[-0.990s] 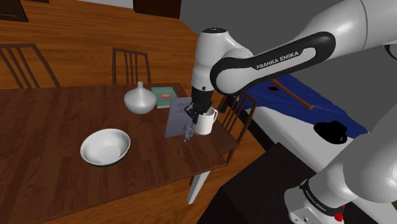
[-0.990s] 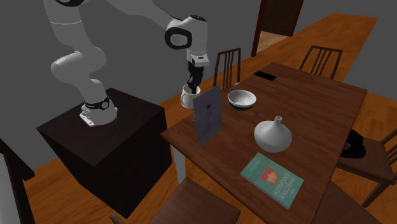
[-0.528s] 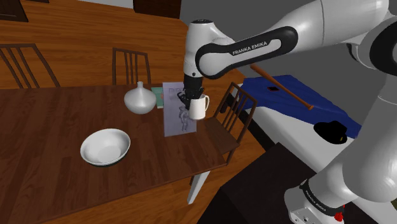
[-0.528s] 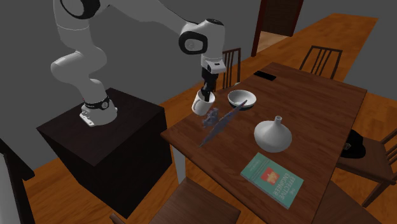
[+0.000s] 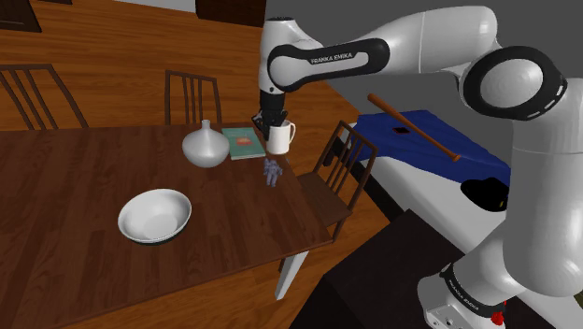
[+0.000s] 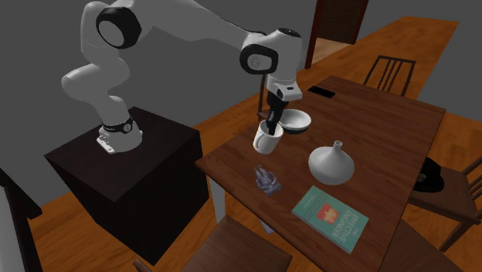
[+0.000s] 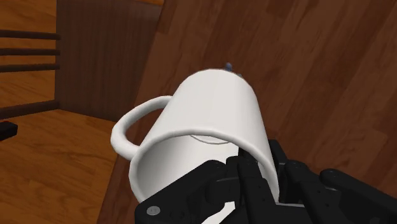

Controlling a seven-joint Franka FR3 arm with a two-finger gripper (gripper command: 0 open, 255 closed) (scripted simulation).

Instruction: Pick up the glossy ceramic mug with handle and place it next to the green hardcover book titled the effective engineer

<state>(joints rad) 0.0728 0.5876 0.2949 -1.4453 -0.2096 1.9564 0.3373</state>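
With the black gripper (image 5: 273,126) pinched on its wall at the rim: a white glossy mug (image 5: 279,137), handle left free to one side. Appears to hang clear of the dark wooden table (image 5: 75,178), at the upper middle of the shoulder view, just right of the green book (image 5: 245,141) and above a small bluish figurine (image 5: 272,172). Looks rigid, fairly light, slick and breakable. Calls for a firm, steady pinch on the wall, nothing levered off the handle, and a soft set-down. Farther out: a white vase (image 5: 205,147) left of the book, then a white bowl (image 5: 155,215) toward the lower left. Judged mid-carry, with the spot beside the book close by.
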